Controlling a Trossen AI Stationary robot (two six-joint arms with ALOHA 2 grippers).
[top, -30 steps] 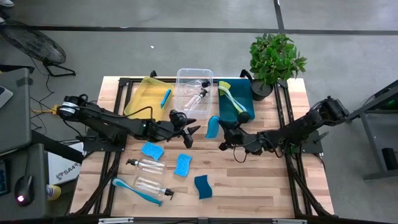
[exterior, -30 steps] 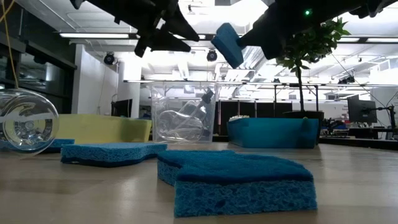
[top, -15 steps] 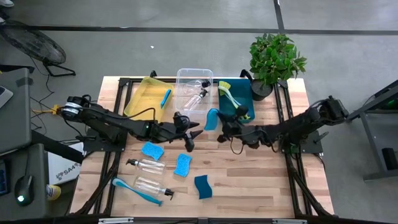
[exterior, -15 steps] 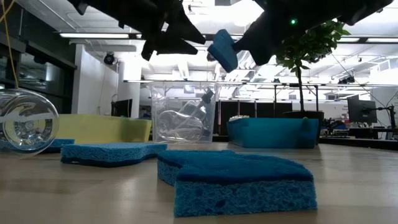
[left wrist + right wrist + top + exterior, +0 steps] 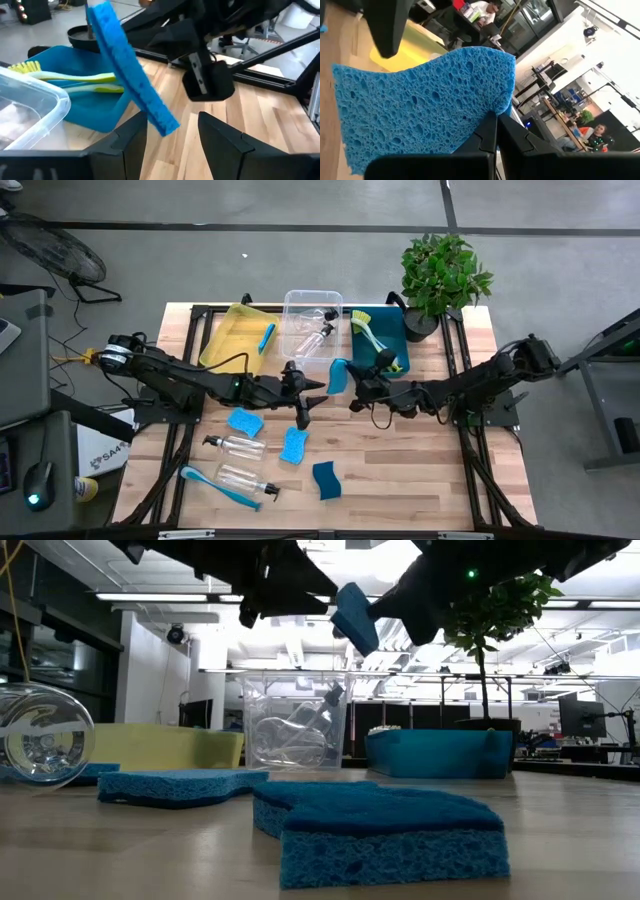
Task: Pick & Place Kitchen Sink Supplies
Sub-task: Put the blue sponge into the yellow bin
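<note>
Five blue sponges: three flat on table point(image 5: 400, 470), one in yellow bin, fifth sponge point(image 5: 338, 375) clamped on edge in right gripper point(image 5: 352, 383), aloft beside teal bin point(image 5: 385, 330), long axis tilted; left gripper point(image 5: 315, 402) spread, empty, facing it

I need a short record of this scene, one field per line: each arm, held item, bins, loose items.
right gripper: shut on a blue sponge, held above the table
left gripper: open, facing that sponge
teal bin: two brushes
clear bin: two bottles
yellow bin: blue sponge
loose on table: three sponges, two bottles, one brush
</note>
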